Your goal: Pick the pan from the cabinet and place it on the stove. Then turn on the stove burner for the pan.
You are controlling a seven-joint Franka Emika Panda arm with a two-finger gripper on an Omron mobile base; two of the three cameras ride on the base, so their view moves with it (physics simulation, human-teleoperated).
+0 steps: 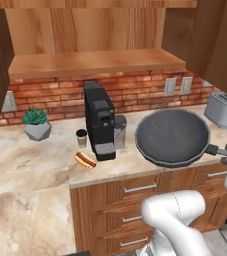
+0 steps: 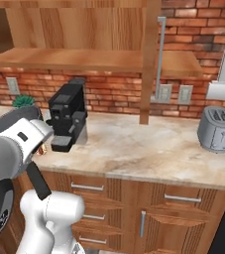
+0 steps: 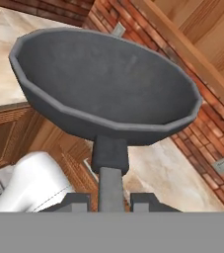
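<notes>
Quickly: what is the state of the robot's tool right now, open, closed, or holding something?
Tool: closed on the long thin handle of the round dark grey frying pan, holding it above the marble counter.

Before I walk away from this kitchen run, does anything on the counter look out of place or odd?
One thing: a hot dog in a bun lies bare on the beige marble counter, without a plate, beside the black coffee machine. The dark grey round pan is off the counter, held by its handle in the pincer.

No text, label, brand or number can be read on anything here.
</notes>
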